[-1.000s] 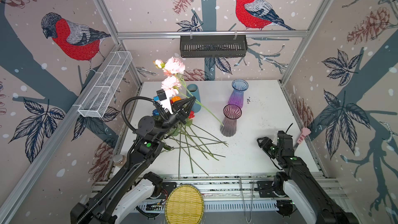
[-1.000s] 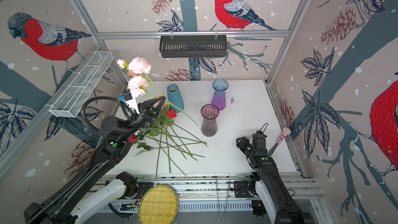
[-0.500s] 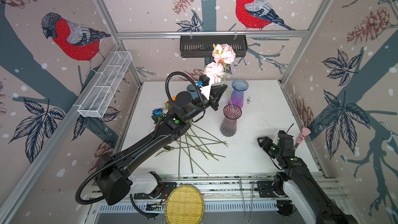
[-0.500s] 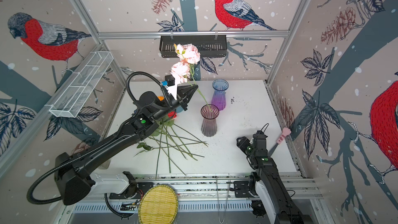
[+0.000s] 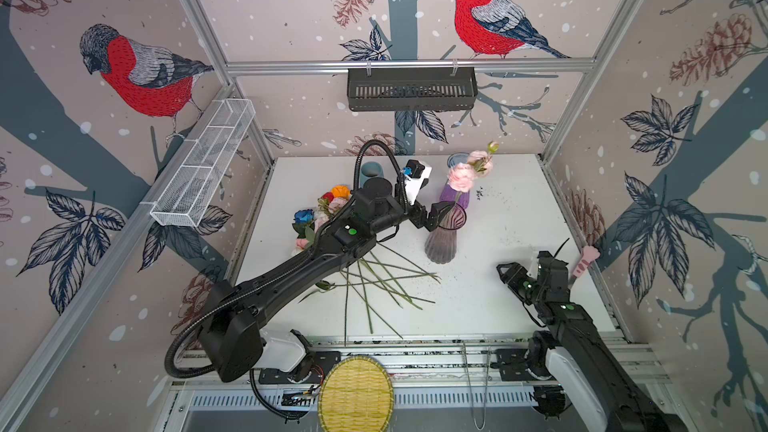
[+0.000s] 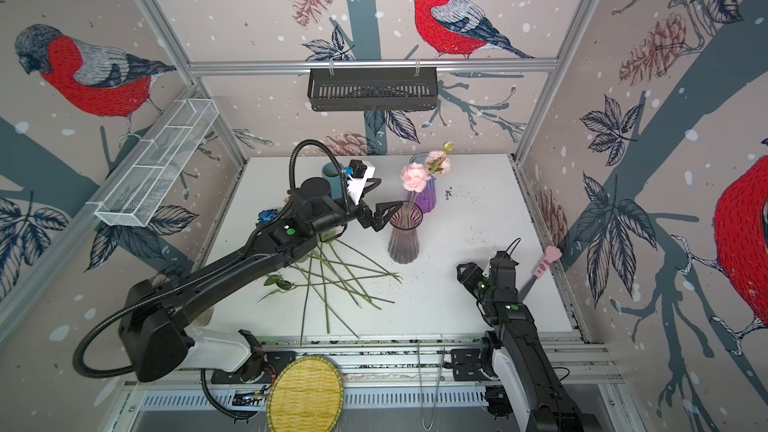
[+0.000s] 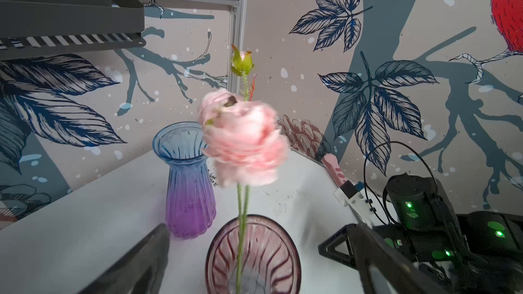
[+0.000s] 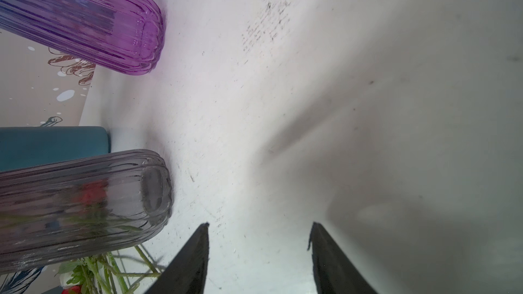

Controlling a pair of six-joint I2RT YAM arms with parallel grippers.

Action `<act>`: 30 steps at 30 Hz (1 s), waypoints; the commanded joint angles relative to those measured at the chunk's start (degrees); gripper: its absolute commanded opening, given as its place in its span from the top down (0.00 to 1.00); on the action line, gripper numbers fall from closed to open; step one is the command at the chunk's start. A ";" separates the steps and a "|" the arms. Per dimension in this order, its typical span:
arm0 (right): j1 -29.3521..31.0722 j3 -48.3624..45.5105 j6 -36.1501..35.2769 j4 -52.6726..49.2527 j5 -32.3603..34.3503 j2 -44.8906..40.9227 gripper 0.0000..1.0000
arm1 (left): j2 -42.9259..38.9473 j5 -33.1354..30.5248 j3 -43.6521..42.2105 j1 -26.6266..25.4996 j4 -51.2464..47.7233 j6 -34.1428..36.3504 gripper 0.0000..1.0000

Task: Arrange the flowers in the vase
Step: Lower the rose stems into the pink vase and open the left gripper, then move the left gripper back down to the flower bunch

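The left gripper (image 5: 432,216) hangs at the rim of the smoky pink vase (image 5: 441,243), jaws spread wide and gripping nothing. The pink carnation spray (image 7: 243,142) stands in that vase, its stem down through the mouth and its blooms leaning toward the purple-blue vase (image 7: 188,193) just behind. The other flowers (image 5: 332,205) lie heaped on the white table (image 5: 519,209) under the left arm, stems fanned toward the front. The right gripper (image 8: 259,224) sits well apart at the right front, jaws parted and empty.
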 commanded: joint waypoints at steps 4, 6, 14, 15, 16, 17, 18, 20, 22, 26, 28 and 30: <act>-0.27 -0.25 -0.78 0.20 -0.71 -0.88 0.42 | -12.49 -2.87 -9.33 1.78 -10.21 -0.26 0.02; -0.28 -0.26 -0.78 0.07 -0.68 -1.01 0.42 | -17.80 -4.74 -14.38 2.56 -9.94 -2.76 0.02; -0.14 -0.19 -1.13 -1.19 -1.25 -2.59 0.42 | -33.89 -12.53 -39.60 4.88 -1.14 -19.96 0.07; -0.13 -0.42 -1.13 -1.22 -1.30 -2.81 0.42 | -35.46 -13.88 -42.03 4.99 -0.81 -21.94 0.09; -0.16 -0.52 -1.13 -1.29 -1.29 -2.90 0.42 | -37.13 -15.35 -44.02 5.28 -0.81 -23.70 0.12; -0.13 -0.52 -1.21 -1.47 -1.36 -2.90 0.42 | -38.70 -16.53 -44.93 5.87 -1.62 -25.07 0.12; -0.12 -0.66 -1.22 -1.61 -1.38 -2.91 0.42 | -40.61 -18.40 -45.30 6.72 -3.35 -26.50 0.12; -0.11 -0.71 -1.30 -1.69 -1.54 -2.99 0.42 | -44.19 -23.13 -46.52 7.83 -5.60 -29.94 0.09; -0.08 -0.68 -1.30 -1.60 -1.57 -3.05 0.42 | -46.88 -23.08 -49.15 9.44 -4.74 -32.44 0.09; -0.10 -0.83 -1.04 -1.47 -1.48 -2.99 0.42 | -47.89 -21.24 -50.31 12.55 -5.15 -34.86 0.14; -0.03 -1.05 -0.71 -1.05 -1.38 -2.90 0.42 | -46.29 -18.52 -50.66 15.56 -4.44 -35.93 0.15; 0.06 -1.11 -0.56 -0.68 -1.44 -2.50 0.42 | -43.09 -11.76 -51.94 19.91 -0.78 -36.48 0.22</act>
